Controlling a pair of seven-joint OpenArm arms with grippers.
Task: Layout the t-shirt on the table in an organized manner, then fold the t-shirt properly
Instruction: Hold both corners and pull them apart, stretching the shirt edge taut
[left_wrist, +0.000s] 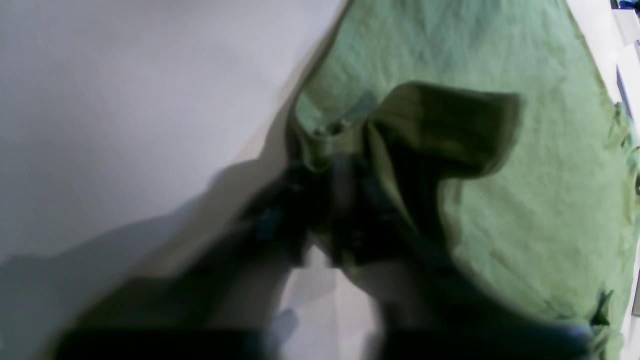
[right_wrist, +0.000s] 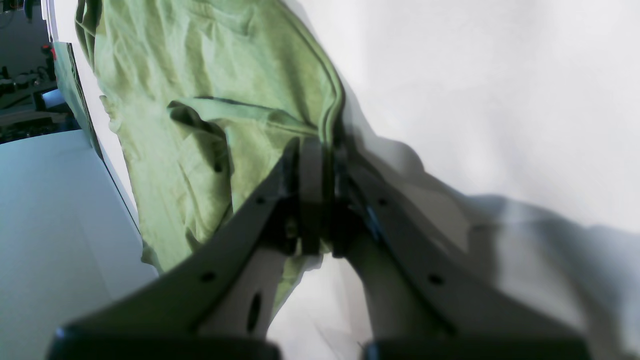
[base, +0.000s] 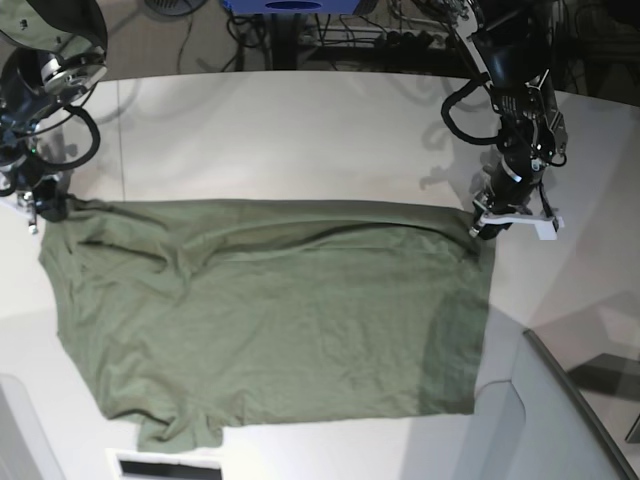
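T-shirt (base: 270, 320) lies spread on the white table (base: 300, 130), olive green, mostly flat with long shallow wrinkles running across its far half. Its far edge is drawn fairly straight between the two arms; one sleeve (base: 180, 430) pokes out at the near left corner.

Left gripper (base: 487, 228) — on the right side of the base view — is down at the shirt's far right corner. Its wrist view is blurred, but a bunched, raised fold of fabric (left_wrist: 440, 130) sits right at the dark fingertips, with the rest of the cloth flat behind; jaws closing on that corner of the t-shirt.

Right gripper (right_wrist: 320, 165) — left side of the base view — is at the far left corner. Wrist view is sharp: both fingers (right_wrist: 310, 190) pressed together over the stitched hem (right_wrist: 327, 105), cloth puckered just beside the pinch. Grasping the t-shirt.

A grey angled panel (base: 560, 420) sits at the near right, just beside the shirt's right edge. Cables and equipment beyond the table's far curved edge.
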